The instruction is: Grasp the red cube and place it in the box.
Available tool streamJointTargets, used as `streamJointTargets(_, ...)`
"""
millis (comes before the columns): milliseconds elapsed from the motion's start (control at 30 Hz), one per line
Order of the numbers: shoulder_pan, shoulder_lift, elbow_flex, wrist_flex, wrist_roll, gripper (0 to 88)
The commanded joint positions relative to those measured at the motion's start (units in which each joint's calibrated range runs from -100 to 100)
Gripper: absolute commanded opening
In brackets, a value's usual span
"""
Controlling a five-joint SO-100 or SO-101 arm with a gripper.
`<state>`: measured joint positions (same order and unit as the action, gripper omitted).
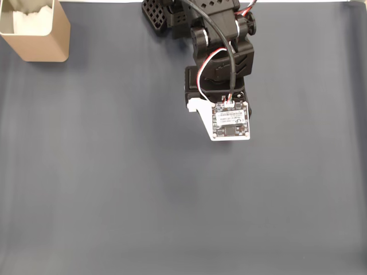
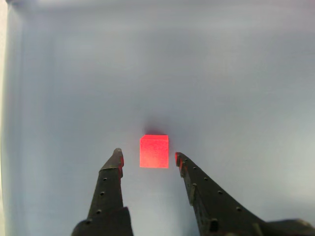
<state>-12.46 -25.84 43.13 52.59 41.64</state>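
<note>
Dark blue-grey mat (image 1: pixel 114 189) over the whole table, smooth, with a thin pale strip along the far edge in the fixed view.

At the far left corner of the mat in the fixed view: the box (image 1: pixel 43 43), beige, with rounded corners and tall thin walls, cut partly by the picture's edge. Inside it, white stuffing (image 1: pixel 31 20) against a pale lining. No cube inside.

Near the middle of the far edge: the black arm (image 1: pixel 221 46), bent downward over the mat, with red, white and black wires running to a small white circuit board (image 1: pixel 230 121) on its wrist. Arm and board well apart from the box, with bare mat between them.

In the wrist view: the red cube (image 2: pixel 154 151), resting flat on the mat, with a small dark shadow behind it. Gripper (image 2: pixel 148 160) open, a little wider than the cube, one dark fingertip (image 2: pixel 117 157) just beside the cube's left face and the other just beside its right. Small gap visible on each side, so nothing held. Red glow from the cube on the inner edges of both tips.
</note>
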Motion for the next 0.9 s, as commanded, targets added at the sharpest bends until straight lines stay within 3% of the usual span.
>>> streamJointTargets(0, 0.6, 0.45, -0.34, -1.36, -0.2, 24.8)
streamJointTargets(867, 0.67, 0.36, 9.15, -10.86, 0.29, 24.8)
